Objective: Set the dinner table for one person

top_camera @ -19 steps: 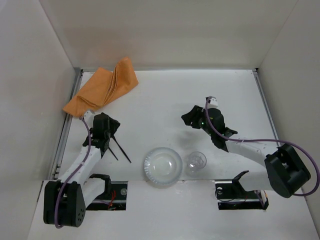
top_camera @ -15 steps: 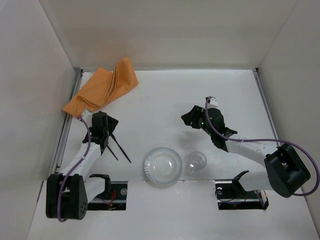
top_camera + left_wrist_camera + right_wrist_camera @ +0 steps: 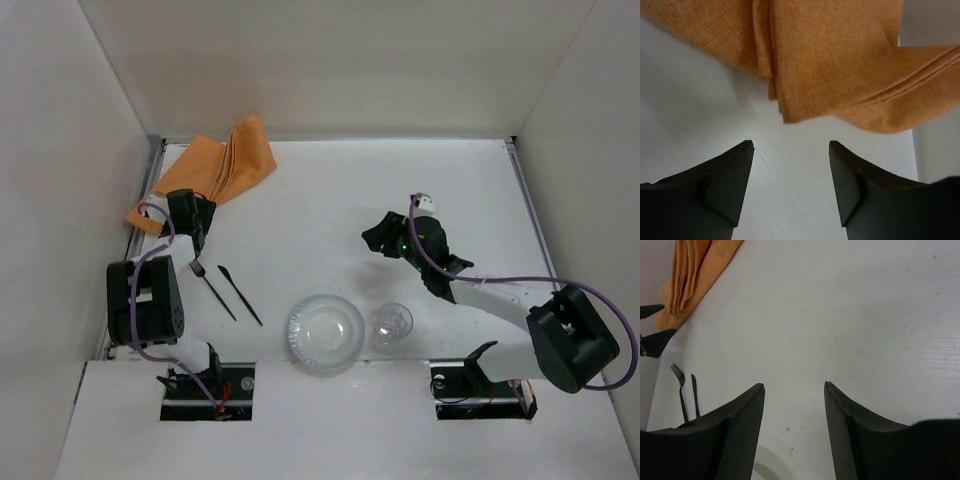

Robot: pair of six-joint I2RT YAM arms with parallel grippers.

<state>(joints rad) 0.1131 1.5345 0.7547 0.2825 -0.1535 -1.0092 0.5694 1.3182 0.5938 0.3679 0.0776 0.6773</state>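
left claw (image 3: 790, 145) spread apart, empty, beside the orange cloth (image 3: 840, 60) at far left; right claw (image 3: 794, 385) apart, empty, over the table (image 3: 865, 315).

A wide matte-white dinner table (image 3: 340, 190), boxed in by pale walls, stands part-laid for one. At its near edge a clear round plate (image 3: 325, 332) sits with a small clear cup (image 3: 391, 323) just beside it on the right. Left of the plate, a thin black fork (image 3: 211, 289) and a thin black knife (image 3: 240, 295) lie side by side on the same slant, not touching. A crumpled orange cloth placemat (image 3: 225, 165) fills the far left corner, and the left gripper (image 3: 186, 203) hangs at its near edge. The right gripper (image 3: 375, 240) hovers over bare tabletop beyond the cup, pointing left.
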